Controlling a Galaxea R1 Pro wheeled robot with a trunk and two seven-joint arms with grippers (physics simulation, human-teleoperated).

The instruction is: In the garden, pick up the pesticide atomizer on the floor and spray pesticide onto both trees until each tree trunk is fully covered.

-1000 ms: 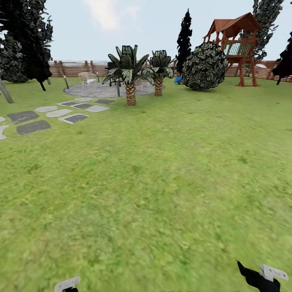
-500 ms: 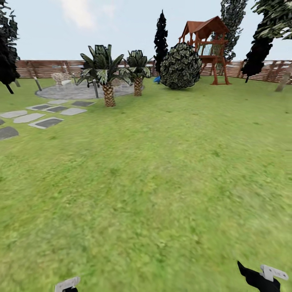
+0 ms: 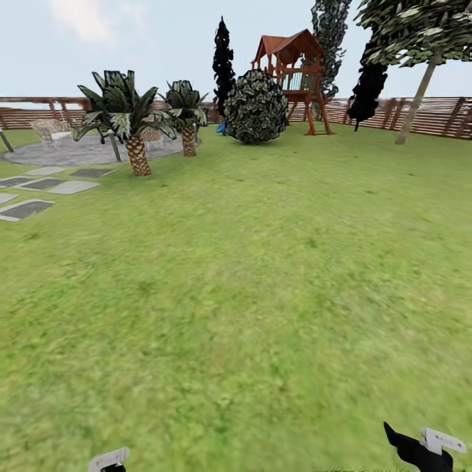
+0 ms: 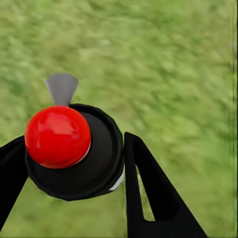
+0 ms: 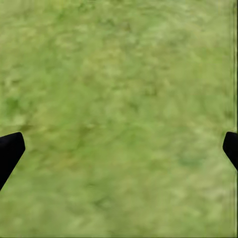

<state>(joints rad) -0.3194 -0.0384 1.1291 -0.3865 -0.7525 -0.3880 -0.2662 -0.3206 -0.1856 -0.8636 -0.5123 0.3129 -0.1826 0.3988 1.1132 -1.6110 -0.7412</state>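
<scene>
Far ahead of the grippers across open grass (image 3: 249,295) stand two palms (image 3: 128,121), a round bush (image 3: 256,107), a wooden play tower (image 3: 292,72) and the slat fence (image 3: 432,115), with a leaning tree trunk (image 3: 414,101) ahead to the right and grey stone slabs (image 3: 26,210) to the left. The left gripper (image 4: 69,163) is clamped on the pesticide atomizer (image 4: 74,148), its red top (image 4: 57,136) between the black fingers (image 4: 148,193); no writing is legible. The right gripper (image 5: 119,148) is spread wide and empty over grass.

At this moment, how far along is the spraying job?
Pickup looks done: the left gripper is shut on the pesticide atomizer. The right gripper is open over grass. A leaning tree trunk stands far off by the fence; reaching and spraying both trees remains.
</scene>
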